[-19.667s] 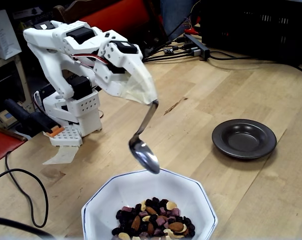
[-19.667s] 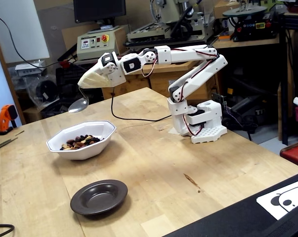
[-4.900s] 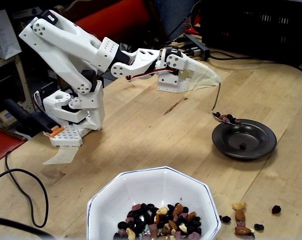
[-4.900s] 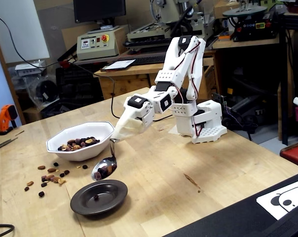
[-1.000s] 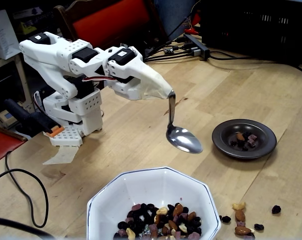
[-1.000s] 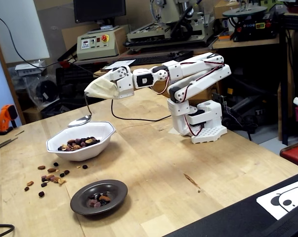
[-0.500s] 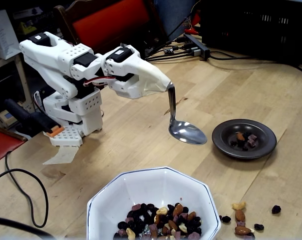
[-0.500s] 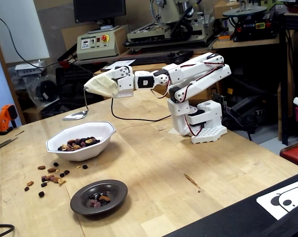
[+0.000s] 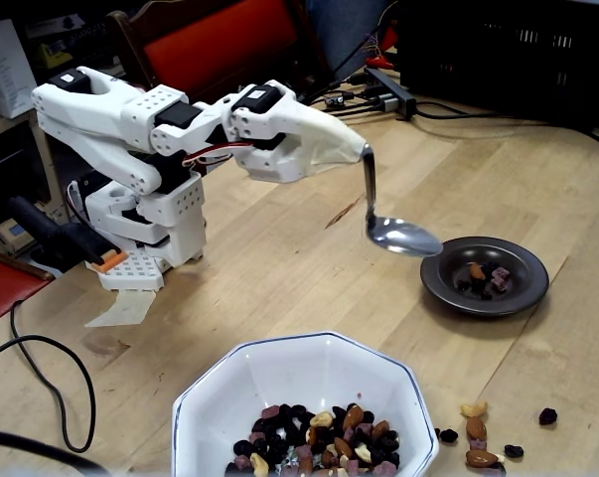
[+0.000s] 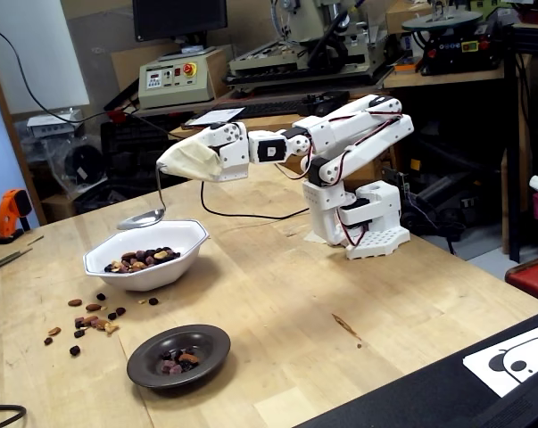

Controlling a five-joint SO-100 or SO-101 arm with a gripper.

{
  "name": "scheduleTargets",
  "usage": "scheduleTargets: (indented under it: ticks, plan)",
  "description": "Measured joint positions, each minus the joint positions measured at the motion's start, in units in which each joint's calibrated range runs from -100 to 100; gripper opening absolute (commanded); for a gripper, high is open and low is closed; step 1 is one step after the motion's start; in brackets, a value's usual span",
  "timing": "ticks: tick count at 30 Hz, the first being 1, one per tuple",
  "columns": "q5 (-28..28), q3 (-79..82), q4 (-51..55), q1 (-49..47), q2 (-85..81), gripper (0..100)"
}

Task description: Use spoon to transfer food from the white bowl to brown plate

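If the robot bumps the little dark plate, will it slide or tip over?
The brown plate looks low and wide, so it probably would not tip. It seems glossy on smooth wood, so it may slide. Holding only a few pieces of food, it is likely light.

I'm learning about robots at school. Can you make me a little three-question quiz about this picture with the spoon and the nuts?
1. True or false: the shiny silver metal spoon is empty.
2. Where are spilled nuts and raisins lying? A) on the wooden table beside the big white octagonal bowl B) on the robot's base C) on a chair
3. Fill in: the small dark brown round plate holds a few pieces of ____.

Key: 1 true. 2 A. 3 food.
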Motion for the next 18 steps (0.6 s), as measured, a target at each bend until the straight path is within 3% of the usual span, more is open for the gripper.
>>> scheduleTargets:
  ticks: [18]
  plan:
    - [0.00, 5.39, -0.32, -1.02, -0.34, 4]
